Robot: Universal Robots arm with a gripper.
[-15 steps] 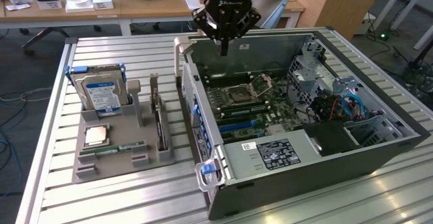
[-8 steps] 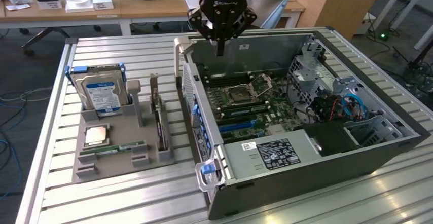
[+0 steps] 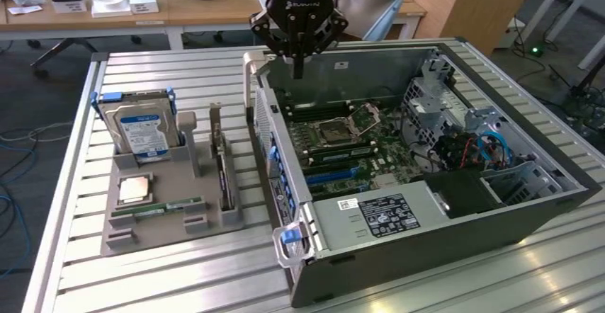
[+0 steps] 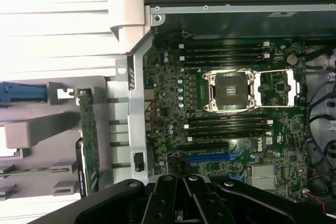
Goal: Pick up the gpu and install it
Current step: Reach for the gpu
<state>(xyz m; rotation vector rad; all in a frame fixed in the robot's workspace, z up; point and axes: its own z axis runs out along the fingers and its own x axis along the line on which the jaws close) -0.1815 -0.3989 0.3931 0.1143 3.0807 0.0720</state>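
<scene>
1. Gripper (image 3: 299, 66), fingers together and empty, hangs above the edge of the computer case (image 3: 426, 256).
2. The gpu (image 3: 224, 178) stands edgewise in the holder (image 3: 151, 238) beside it: stiff, light, probably fragile; grip its top edge.

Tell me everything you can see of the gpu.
The gpu is a thin, flat, dark card standing on its long edge in a slot of the grey holder on the slatted table, beside the open computer case. A pale metal bracket strip rises at its far end. In the wrist view its face looks green with small components. Only the holder touches it; the gripper hangs apart, above the case, jaws shut.
</scene>
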